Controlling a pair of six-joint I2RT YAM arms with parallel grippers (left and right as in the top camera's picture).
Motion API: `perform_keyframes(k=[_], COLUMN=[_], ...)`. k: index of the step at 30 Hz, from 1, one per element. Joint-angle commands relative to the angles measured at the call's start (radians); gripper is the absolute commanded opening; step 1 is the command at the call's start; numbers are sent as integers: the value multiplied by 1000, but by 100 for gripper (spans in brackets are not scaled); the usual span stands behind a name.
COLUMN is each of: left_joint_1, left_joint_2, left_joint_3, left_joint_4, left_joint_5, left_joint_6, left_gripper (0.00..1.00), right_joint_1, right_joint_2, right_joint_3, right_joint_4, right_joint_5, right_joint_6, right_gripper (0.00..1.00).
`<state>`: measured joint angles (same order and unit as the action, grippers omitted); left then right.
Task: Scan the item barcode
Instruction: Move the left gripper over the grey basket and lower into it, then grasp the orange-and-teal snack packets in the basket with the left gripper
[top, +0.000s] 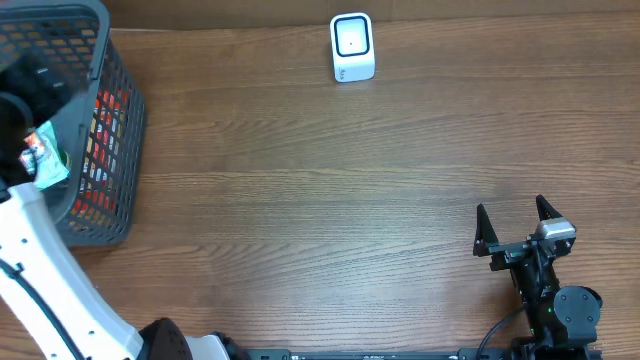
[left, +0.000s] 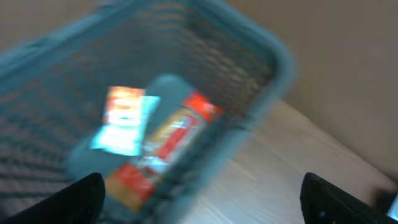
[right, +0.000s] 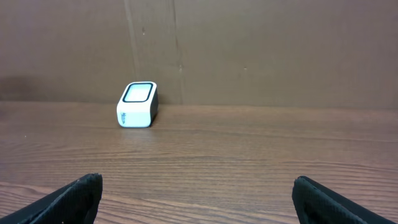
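At the lower right of the overhead view the right gripper (top: 510, 204) sits over the near edge of the wooden table (top: 300, 200). Its two black fingers (top: 483, 232) are spread as wide as they go, with nothing between them. In its wrist view only bare wood lies between the fingertips.

Along the left edge of the overhead view the white left arm (top: 40, 270) rises from the bottom of the frame to the grey mesh basket (top: 127, 110) in the upper left corner. The left gripper (left: 208, 202) hangs above the basket. Its wrist view is blurred, but the two dark fingertips (left: 81, 199) sit at the lower corners of the frame, far apart, and no packet is between them, so the jaws are open and empty.

The items to scan are in the basket. In the left wrist view a light blue and white packet (left: 121, 121) with an orange top lies on the basket floor, just beside a red and yellow packet (left: 177, 130). The blur hides any barcode. From overhead, red packaging (top: 105, 130) shows through the mesh wall, and a teal and white packet (top: 42, 160) sits next to the arm.

Farthest off, at the top centre of the overhead view, the white barcode scanner (top: 352, 47) stands on the table against the back wall. It is well apart from the basket and from both grippers. Its dark-rimmed window faces the right wrist camera.
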<state>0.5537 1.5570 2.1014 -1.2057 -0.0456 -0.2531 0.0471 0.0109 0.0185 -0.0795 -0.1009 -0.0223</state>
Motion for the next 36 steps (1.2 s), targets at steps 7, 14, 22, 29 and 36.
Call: perform_keyframes(k=[7, 14, 22, 29, 36], left_joint_1=[150, 195, 232, 242, 242], left_joint_2=[162, 306, 455, 567, 624], left_joint_3=[13, 13, 13, 13, 13], left_joint_4=[3, 40, 89, 130, 187], left_joint_5=[-33, -37, -6, 24, 113], left_joint_6=[12, 74, 234, 341, 442], left_gripper=[95, 96, 98, 98, 98], right_joint_1=[-3, -3, -3, -3, -3], right_joint_2=[-8, -8, -8, -8, -8], right_joint_3=[-11, -11, -11, -11, -11], right_joint_4=[4, 4, 4, 4, 4], right_joint_5=[-5, -5, -5, -5, -5], right_joint_6=[-1, -1, -1, -1, -1], right_gripper=[100, 100, 100, 100, 100])
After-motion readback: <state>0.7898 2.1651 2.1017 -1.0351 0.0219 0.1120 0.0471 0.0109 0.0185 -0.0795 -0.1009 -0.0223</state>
